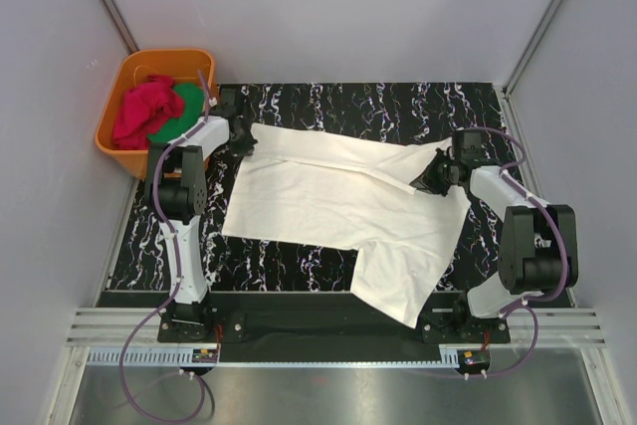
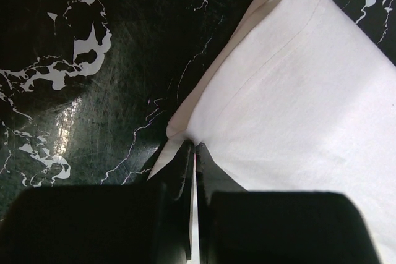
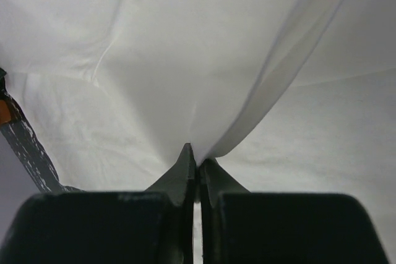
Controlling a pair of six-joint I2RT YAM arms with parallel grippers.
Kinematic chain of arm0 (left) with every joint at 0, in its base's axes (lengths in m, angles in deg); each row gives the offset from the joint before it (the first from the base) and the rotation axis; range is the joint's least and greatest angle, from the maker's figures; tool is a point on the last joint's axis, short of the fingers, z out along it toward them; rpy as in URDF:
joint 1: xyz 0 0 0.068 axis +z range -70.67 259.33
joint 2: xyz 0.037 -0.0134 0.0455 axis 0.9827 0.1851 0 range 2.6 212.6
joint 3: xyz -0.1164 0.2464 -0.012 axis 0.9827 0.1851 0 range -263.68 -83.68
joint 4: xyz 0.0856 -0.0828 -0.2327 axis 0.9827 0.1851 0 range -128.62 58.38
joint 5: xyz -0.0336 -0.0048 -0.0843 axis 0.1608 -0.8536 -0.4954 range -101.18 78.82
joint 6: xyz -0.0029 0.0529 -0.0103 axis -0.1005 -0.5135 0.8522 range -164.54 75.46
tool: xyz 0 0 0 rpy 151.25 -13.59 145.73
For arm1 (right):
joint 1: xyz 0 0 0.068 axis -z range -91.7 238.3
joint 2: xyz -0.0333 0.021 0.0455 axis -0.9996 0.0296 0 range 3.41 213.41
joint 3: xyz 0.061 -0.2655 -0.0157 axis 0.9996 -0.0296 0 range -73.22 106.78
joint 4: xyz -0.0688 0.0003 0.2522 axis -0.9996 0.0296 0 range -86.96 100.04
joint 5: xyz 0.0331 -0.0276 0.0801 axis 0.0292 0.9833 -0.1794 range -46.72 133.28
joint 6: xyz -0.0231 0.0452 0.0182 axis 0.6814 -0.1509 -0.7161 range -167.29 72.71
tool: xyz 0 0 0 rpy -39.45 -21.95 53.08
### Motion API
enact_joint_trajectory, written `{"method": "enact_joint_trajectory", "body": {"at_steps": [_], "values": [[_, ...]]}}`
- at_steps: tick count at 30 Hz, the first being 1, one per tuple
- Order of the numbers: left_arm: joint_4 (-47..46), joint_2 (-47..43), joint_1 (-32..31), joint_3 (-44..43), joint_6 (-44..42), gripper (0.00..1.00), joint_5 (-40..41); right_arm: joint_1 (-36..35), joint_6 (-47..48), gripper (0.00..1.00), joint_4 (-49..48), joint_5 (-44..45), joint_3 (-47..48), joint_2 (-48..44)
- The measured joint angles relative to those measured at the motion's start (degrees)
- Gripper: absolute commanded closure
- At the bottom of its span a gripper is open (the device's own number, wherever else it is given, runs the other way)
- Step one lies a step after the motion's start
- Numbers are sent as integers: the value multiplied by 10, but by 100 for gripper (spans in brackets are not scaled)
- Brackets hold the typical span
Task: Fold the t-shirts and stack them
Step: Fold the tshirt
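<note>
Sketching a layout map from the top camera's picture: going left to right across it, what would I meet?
From the left: orange plastic tub → left gripper, pinching the shirt's edge → cream-white cloth t-shirt spread on the table → right gripper, pinching its other side.

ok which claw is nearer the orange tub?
Left. The left claw pinches the white t-shirt at its corner, close beside the orange tub. The right claw grips the shirt's opposite edge, far off to the tub's right.
</note>
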Motion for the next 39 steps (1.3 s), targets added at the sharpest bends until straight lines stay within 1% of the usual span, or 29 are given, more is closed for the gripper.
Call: {"method": "enact_joint_trajectory", "body": {"at_steps": [11,17,20,21,23,24,25,26,28,29,31,32,34,36,37,38,39], "values": [[-16,-31,-1,46,13,100,1,0,23,100,17,54,11,5],[-25,-37,-2,51,14,100,2,0,29,99,17,57,22,24],[-26,-37,-2,52,14,100,2,0,29,97,17,55,22,27],[-27,-37,-2,52,14,96,2,0,29,92,17,54,22,27],[-29,-37,-2,54,16,87,2,0,29,86,17,50,20,27],[-33,-39,-2,60,17,74,3,0,29,75,18,45,18,27],[-35,-42,-3,66,18,67,4,0,29,69,19,44,17,27],[-39,-48,-6,76,20,59,9,0,31,65,23,41,17,27],[-43,-66,-10,97,20,52,22,0,31,60,37,39,16,24],[-43,-78,-14,106,19,50,32,0,31,53,46,38,16,21],[-45,-103,-25,118,17,50,51,1,33,46,64,34,16,6],[-48,-116,-32,121,17,51,60,3,34,44,73,30,16,-5],[-59,-138,-42,122,15,51,74,9,37,43,89,26,16,-33],[-78,-156,-49,123,11,52,79,30,40,41,102,22,21,-59],[-90,-161,-50,123,8,53,77,42,40,39,104,22,26,-66],[-104,-164,-50,123,3,58,71,60,41,35,106,22,35,-70],[-114,-162,-48,117,0,61,63,75,42,35,103,24,47,-68]]}}
